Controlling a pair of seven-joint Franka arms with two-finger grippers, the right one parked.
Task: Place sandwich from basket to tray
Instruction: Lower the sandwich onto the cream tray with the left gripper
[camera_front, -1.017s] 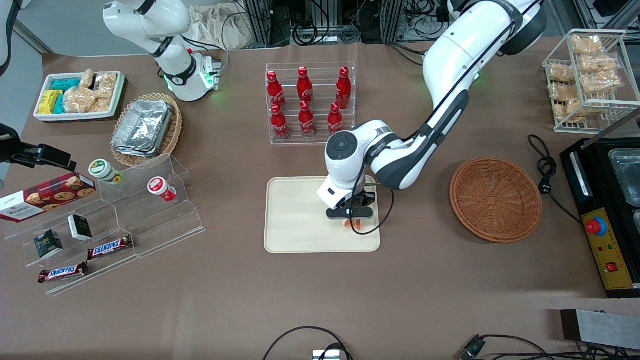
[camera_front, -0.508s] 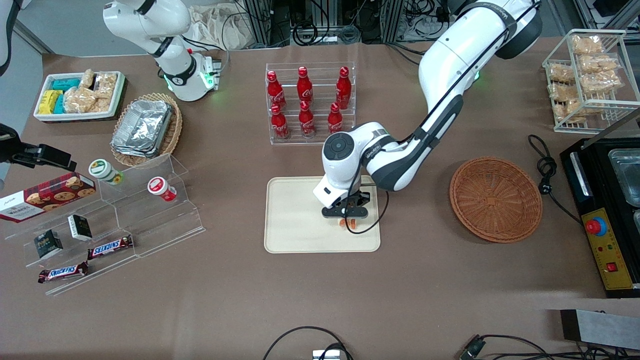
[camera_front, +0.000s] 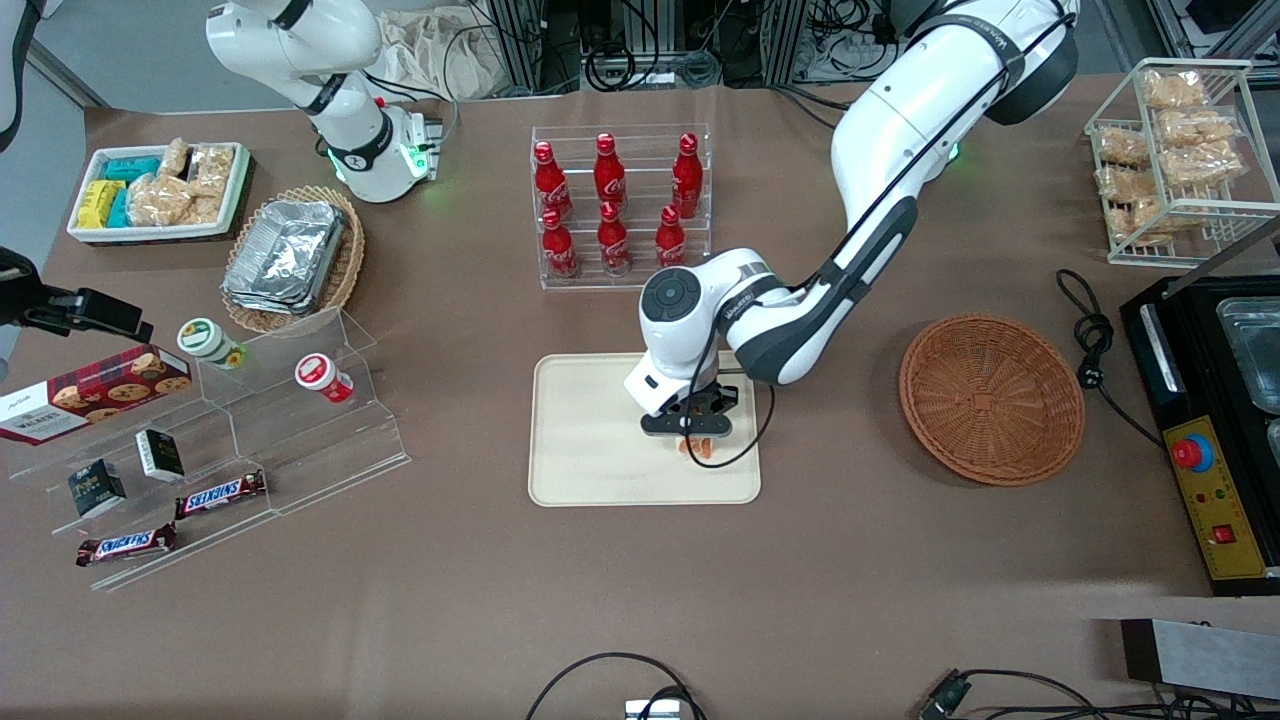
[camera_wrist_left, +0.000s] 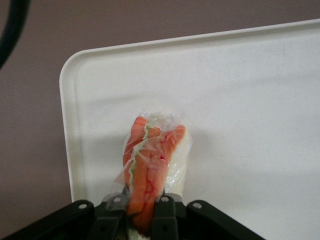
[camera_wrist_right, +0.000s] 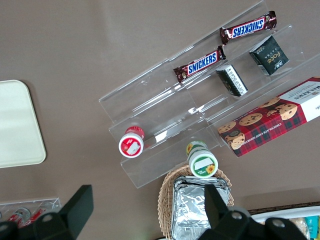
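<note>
The sandwich (camera_wrist_left: 152, 162), a wrapped wedge with orange-red and green edges, is clamped between my gripper's (camera_wrist_left: 141, 212) black fingers over the cream tray (camera_wrist_left: 260, 100). In the front view the gripper (camera_front: 690, 432) hangs over the tray (camera_front: 590, 440), toward its end nearest the basket, with a bit of orange sandwich (camera_front: 693, 447) showing under it. I cannot tell whether the sandwich touches the tray. The reddish-brown wicker basket (camera_front: 990, 397) stands beside the tray toward the working arm's end of the table, with nothing in it.
A clear rack of red bottles (camera_front: 615, 205) stands farther from the front camera than the tray. A clear stepped shelf (camera_front: 230, 440) with snacks lies toward the parked arm's end. A black appliance (camera_front: 1215, 420) and a wire rack of snacks (camera_front: 1170, 150) are at the working arm's end.
The gripper with the sandwich has shifted slightly toward the parked arm's end and away from the front camera, staying over the tray. The grip is unchanged.
</note>
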